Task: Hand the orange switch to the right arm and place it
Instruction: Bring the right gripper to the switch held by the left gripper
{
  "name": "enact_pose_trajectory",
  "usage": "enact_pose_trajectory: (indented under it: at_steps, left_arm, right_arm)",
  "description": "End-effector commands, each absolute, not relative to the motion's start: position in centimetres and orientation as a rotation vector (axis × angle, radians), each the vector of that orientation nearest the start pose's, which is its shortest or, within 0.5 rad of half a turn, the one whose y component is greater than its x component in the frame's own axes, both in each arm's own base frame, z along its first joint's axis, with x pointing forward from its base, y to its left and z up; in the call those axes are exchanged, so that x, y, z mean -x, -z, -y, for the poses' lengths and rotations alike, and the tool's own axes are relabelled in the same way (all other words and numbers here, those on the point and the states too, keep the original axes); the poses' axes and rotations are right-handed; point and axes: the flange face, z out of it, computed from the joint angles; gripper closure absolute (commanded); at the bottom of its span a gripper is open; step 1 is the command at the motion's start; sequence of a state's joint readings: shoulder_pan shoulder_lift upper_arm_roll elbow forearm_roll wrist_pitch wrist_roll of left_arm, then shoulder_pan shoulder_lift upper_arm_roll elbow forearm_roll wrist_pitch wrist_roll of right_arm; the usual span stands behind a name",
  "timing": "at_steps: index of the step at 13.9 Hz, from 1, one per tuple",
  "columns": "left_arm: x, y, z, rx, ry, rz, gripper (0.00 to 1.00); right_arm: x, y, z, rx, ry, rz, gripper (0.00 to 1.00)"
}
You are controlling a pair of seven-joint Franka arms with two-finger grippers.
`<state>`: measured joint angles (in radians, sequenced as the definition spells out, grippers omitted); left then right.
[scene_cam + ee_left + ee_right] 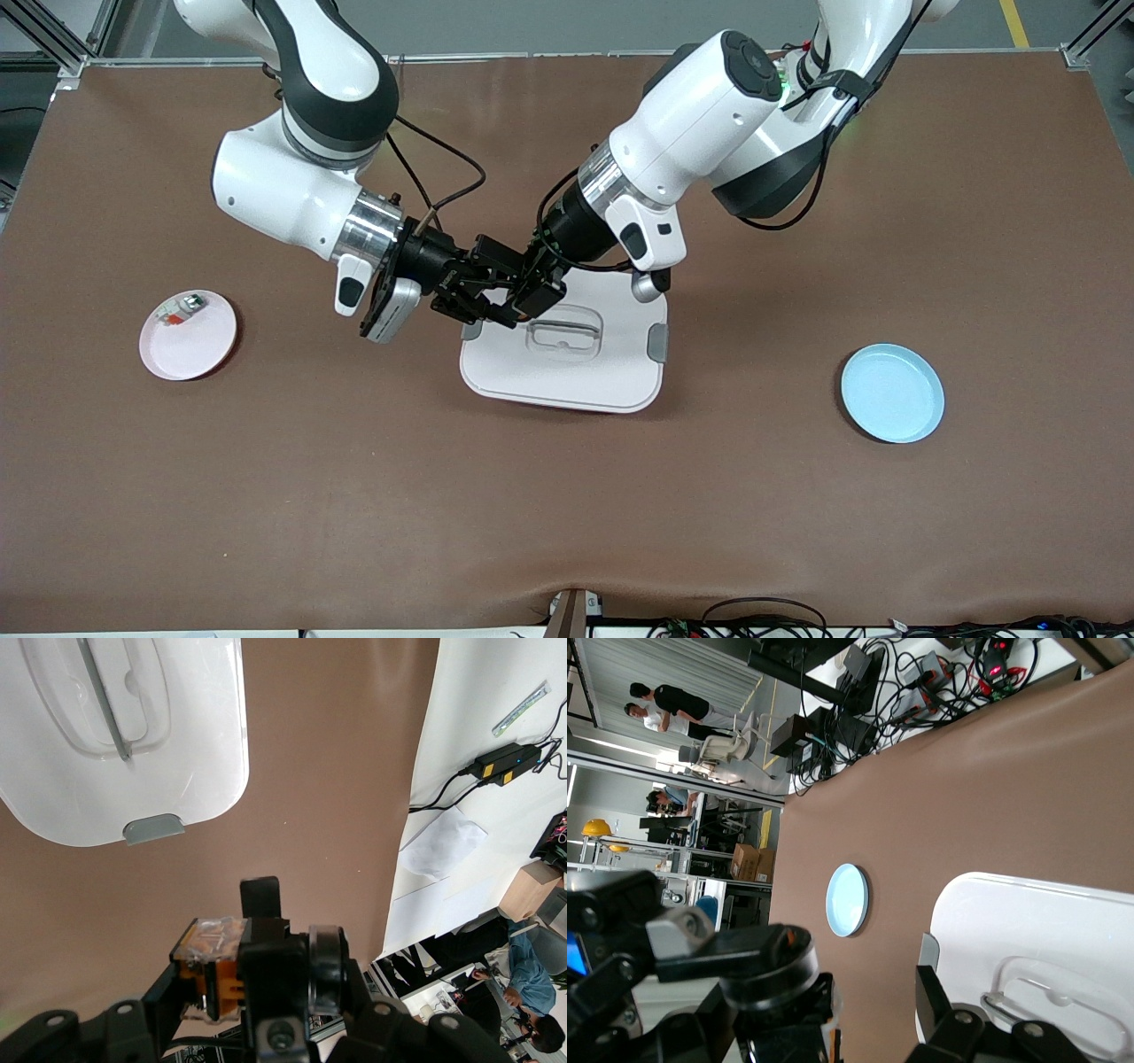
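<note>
A: Brown bench (354, 496), white lid (576, 372) mid. Switch?
B: Orange switch (217, 970) clamped in left gripper (523, 297), over lid's edge. Right gripper (478, 292) meets it, fingers apart around it, not clamped yet.

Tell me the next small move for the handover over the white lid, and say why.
Probably the right gripper should finish closing on the orange switch. The left gripper is shut on the switch, the two grippers meet above the corner of the white lid, and the right gripper's fingers look open around it, so the left should not release yet.
</note>
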<state>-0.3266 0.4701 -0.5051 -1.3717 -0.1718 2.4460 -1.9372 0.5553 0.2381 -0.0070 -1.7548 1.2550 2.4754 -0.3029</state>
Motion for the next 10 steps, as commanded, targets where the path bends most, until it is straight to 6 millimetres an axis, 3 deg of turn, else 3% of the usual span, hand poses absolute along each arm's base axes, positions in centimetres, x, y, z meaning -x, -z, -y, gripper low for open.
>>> enact_pose_trajectory:
  at_steps: [1,4,10]
  left_arm:
    - [-55.2,-55.6,48.6,-1.89,0.264,-1.493,0.7]
    - [-55.3,-55.6,48.6,-1.882,0.261,-1.489,0.7]
    - [-55.3,-55.5,48.7,-1.885,0.259,-1.485,0.7]
  right_arm:
    - [-56.0,-49.1,-34.5,2.091,0.333,-0.011,0.16]
    - [-56.0,-49.8,-34.1,2.083,0.342,-0.001,0.45]
    - [-55.4,-50.6,-33.0,2.076,0.33,-0.001,0.45]
